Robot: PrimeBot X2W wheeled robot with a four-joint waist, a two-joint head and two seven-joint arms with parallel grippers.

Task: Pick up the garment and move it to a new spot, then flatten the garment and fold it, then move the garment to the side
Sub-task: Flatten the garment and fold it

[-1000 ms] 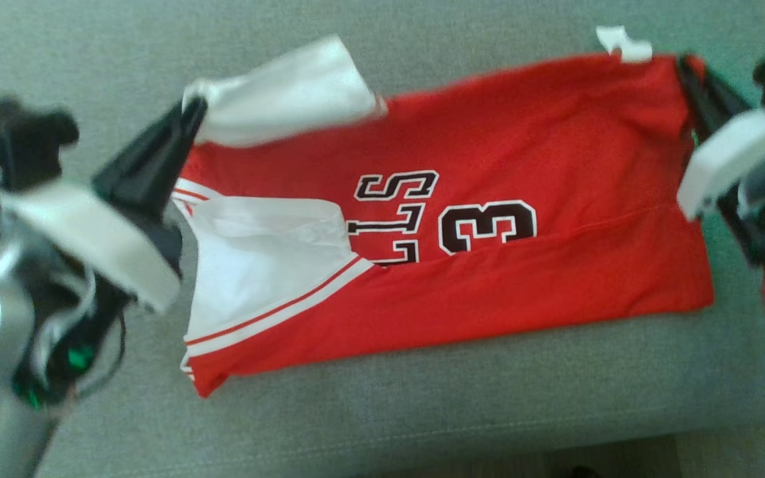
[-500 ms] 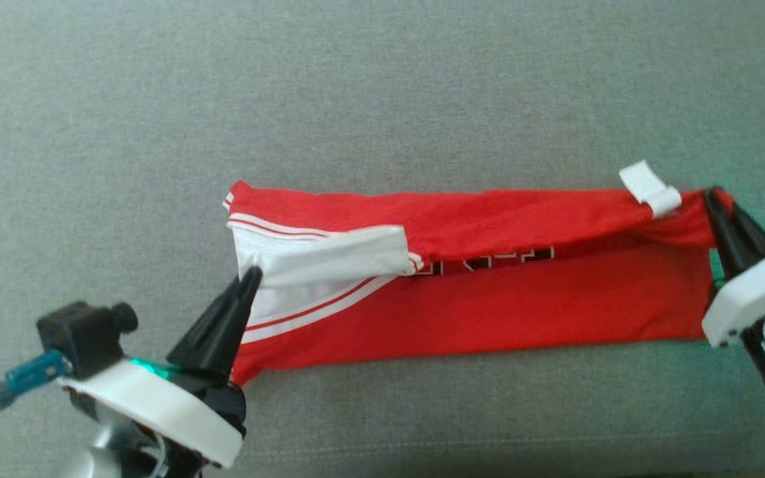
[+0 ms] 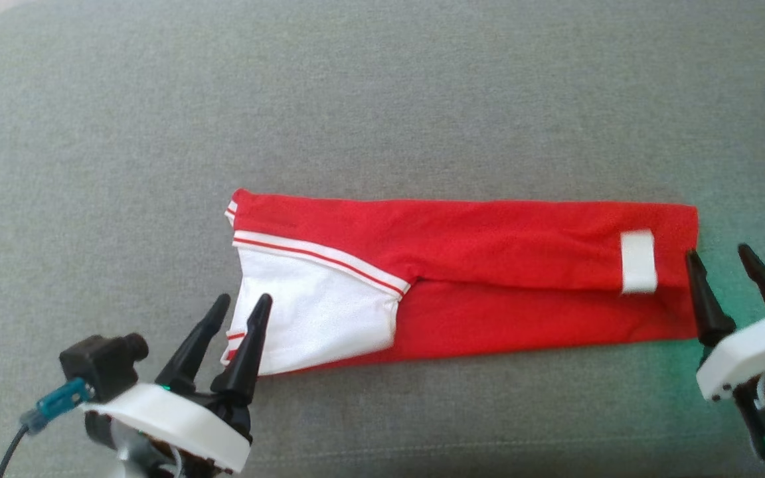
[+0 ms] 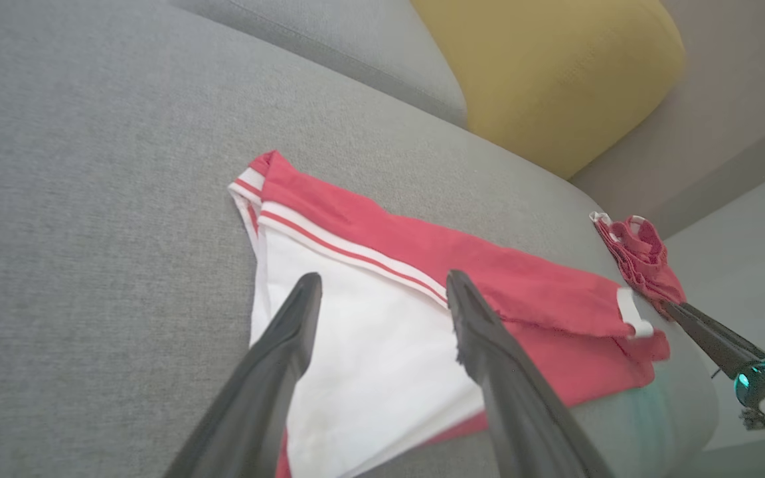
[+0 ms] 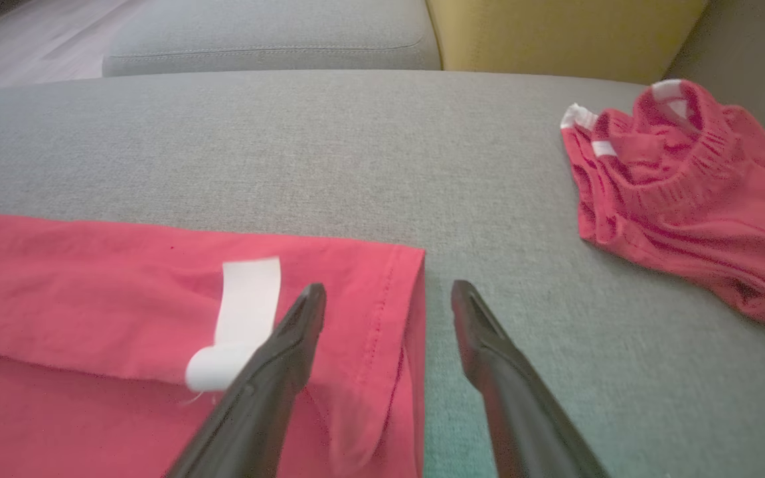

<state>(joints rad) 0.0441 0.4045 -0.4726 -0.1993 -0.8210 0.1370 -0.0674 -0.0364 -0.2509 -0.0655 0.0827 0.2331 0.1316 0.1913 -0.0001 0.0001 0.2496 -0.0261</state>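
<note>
**Both grippers just dropped the jersey, first fold looks done**

Head view: a second ago the jersey point(image 3: 489, 279) was still spread wide with the number showing and a gripper clamped on each end. Half a second ago they were dragging its far edge toward the cushion's point(image 3: 382, 99) front edge. At this moment it lay as a long narrow strip across the middle of the cushion, nearer the front edge, with the number hidden. The white panel was at its left end and the tag point(image 3: 638, 262) near its right end. The left gripper point(image 3: 244, 300) had let go, with its fingers spread wide, holding nothing, tips right at the white corner. The right gripper point(image 3: 717, 252) was spread about as wide and empty, just off the right end. The camera moved too, so I'm not reading much into the shift in position.

Left wrist view: the fingers were parted over the white panel and pinched nothing. A yellow pillow point(image 4: 548, 66) sat past the cushion's far edge.

Right wrist view: the fingers were apart, one over the jersey's hem and one over bare cushion. What looked like shorts point(image 5: 681, 192) lay crumpled near the right edge, well apart from the jersey.

My guess is the lengthwise fold is finished. A crosswise fold and the move to the side are still to do.
</note>
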